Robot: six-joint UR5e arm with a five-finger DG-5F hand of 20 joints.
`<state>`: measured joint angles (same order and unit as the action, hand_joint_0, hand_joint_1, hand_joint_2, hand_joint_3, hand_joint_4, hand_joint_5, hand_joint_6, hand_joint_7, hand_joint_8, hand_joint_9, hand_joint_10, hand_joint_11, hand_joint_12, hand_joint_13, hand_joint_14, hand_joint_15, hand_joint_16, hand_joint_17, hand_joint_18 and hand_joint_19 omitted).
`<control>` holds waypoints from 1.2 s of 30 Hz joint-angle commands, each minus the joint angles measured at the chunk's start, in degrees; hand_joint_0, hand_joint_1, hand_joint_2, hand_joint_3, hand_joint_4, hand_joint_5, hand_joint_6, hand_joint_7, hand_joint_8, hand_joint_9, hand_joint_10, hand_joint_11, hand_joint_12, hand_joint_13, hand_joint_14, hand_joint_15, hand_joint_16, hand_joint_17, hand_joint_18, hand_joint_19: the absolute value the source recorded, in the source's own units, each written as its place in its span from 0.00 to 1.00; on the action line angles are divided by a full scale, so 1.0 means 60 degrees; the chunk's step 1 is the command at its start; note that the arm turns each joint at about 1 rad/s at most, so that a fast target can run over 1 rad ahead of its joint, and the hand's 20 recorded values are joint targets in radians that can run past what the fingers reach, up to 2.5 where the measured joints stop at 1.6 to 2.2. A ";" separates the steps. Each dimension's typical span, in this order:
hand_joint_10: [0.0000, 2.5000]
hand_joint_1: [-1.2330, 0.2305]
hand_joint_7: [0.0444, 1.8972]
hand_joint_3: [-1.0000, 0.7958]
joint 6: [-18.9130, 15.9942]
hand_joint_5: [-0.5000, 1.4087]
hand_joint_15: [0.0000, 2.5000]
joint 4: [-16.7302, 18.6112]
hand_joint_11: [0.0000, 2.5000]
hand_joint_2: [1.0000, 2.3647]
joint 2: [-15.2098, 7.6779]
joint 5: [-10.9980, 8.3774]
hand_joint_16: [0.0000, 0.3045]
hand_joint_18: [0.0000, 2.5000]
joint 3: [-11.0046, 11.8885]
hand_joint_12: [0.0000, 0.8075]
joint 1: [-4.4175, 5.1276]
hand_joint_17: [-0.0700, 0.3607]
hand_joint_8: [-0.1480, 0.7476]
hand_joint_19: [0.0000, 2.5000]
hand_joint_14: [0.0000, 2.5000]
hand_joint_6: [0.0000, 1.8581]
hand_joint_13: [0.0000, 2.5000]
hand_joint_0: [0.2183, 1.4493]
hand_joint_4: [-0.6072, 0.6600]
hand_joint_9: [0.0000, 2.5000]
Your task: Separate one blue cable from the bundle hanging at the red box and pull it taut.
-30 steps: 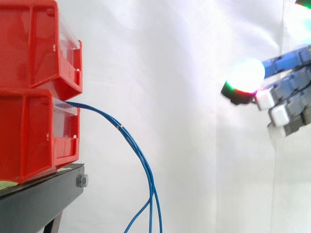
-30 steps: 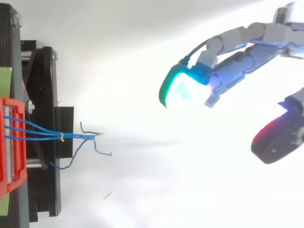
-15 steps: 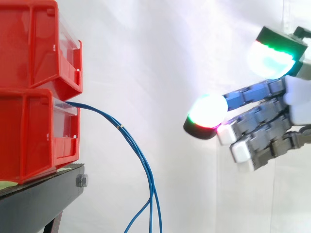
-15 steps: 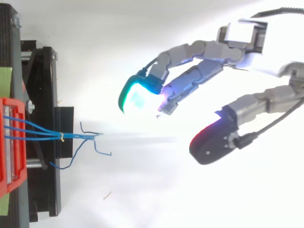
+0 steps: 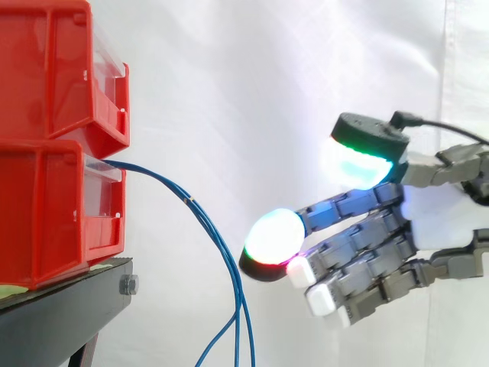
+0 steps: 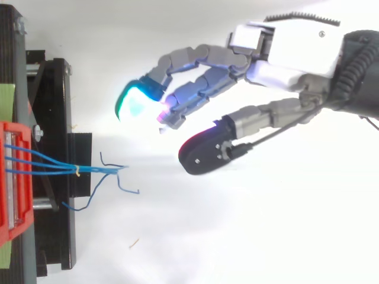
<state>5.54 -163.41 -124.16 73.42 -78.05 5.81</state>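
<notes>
Hand (image 5: 439, 218) closer to blue cables (image 5: 191, 201), white curtain (image 5: 252, 92) behind, black stand (image 5: 61, 321)

You are looking at 2 red bins (image 5: 53, 191) sitting on a black stand (image 5: 61, 321), with blue cables (image 5: 240, 302) hanging beside them. Right of the bins, the grey hand (image 5: 435, 222) is glowing green, white and red against a white curtain (image 5: 267, 76).

Hand (image 5: 442, 218) extends leftward from the rt edge, palm side-on; fingers (image 5: 348, 248) nearly straight, spread; thumb (image 5: 365, 139) apart above (pads glowing white/green/red).
</notes>
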 commanded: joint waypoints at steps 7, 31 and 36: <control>0.00 0.37 0.42 0.28 -0.0060 0.16 0.10 -0.0084 0.15 0.00 -0.1059 0.0053 0.10 0.24 0.1246 0.36 -0.0090 0.32 0.46 0.09 0.00 0.27 0.27 0.25 0.63 0.29; 0.00 0.37 0.42 0.28 -0.1349 0.17 0.11 0.1952 0.15 0.00 -0.1821 0.1708 0.09 0.24 0.1261 0.36 -0.0090 0.31 0.47 0.10 0.00 0.27 0.29 0.26 0.65 0.30; 0.00 0.37 0.44 0.29 -0.1451 0.17 0.11 0.1967 0.15 0.00 -0.1821 0.1826 0.09 0.24 0.1261 0.35 -0.0104 0.31 0.46 0.10 0.00 0.27 0.29 0.28 0.64 0.30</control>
<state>-2.69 -151.79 -135.12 83.91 -70.48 5.22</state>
